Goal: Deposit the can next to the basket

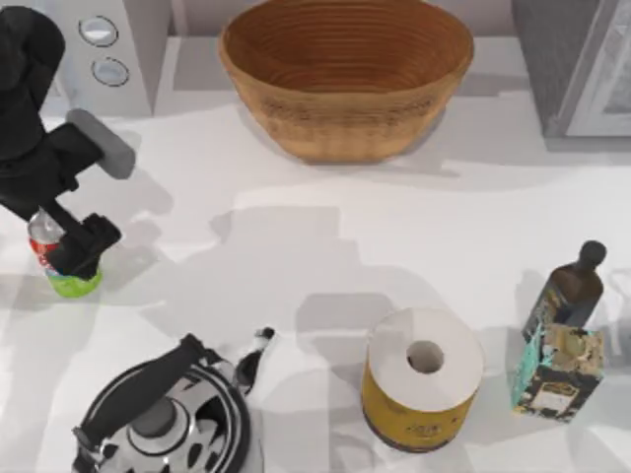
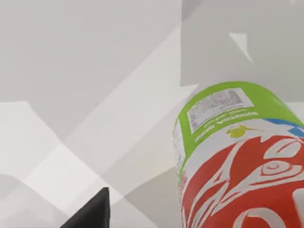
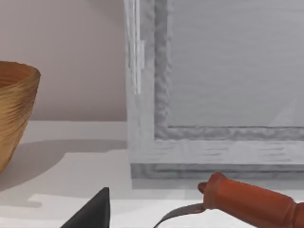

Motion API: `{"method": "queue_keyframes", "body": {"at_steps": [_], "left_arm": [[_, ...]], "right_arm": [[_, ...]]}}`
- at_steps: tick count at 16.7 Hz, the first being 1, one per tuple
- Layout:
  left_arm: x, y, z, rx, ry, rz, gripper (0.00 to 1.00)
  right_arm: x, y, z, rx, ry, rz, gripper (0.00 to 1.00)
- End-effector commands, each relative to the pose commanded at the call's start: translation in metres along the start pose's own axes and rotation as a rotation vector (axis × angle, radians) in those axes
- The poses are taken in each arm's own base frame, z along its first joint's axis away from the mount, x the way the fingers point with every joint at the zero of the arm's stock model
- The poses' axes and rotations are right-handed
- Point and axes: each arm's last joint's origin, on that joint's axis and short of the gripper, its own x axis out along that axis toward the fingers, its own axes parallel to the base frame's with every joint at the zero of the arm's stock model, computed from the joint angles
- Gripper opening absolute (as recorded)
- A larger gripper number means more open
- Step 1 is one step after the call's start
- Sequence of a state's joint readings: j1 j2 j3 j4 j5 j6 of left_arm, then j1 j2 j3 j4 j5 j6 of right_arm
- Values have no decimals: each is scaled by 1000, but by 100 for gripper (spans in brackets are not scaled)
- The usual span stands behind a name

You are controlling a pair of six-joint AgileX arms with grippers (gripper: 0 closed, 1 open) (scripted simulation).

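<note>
The can (image 1: 75,285), red above a green band, stands at the table's far left edge. My left gripper (image 1: 79,258) reaches down over it, open, with its fingers around the can's upper part. In the left wrist view the can (image 2: 232,161) looms close, and a clear gap separates it from the one dark fingertip (image 2: 95,213) that shows. The basket (image 1: 345,74), wide and woven, sits at the back centre, far from the can. The right wrist view shows the basket's side (image 3: 12,109) and a single fingertip (image 3: 95,213) of my right gripper, set wide.
A kettle (image 1: 168,419) stands at the front left, a yellow-wrapped paper roll (image 1: 424,379) at front centre, and a dark bottle (image 1: 572,286) behind a patterned carton (image 1: 557,374) at the right. A white appliance (image 1: 108,49) is at the back left. An orange handle (image 3: 251,202) lies near a grey framed panel (image 3: 213,95).
</note>
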State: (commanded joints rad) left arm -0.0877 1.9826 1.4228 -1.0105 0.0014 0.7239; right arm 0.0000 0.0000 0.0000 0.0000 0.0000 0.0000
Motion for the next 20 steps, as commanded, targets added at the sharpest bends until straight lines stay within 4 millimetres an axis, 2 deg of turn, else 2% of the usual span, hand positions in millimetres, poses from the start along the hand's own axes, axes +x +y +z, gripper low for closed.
{"method": "queue_keyframes", "body": {"at_steps": [4,17,20], "left_arm": [[3,0,0,0,2,-2,100],[3,0,0,0,2,-2,2],[3,0,0,0,2,-2,0]], "right_arm": [[0,0,0,0,0,0,100],[0,0,0,0,0,0,100],[0,0,0,0,0,0,100]]}}
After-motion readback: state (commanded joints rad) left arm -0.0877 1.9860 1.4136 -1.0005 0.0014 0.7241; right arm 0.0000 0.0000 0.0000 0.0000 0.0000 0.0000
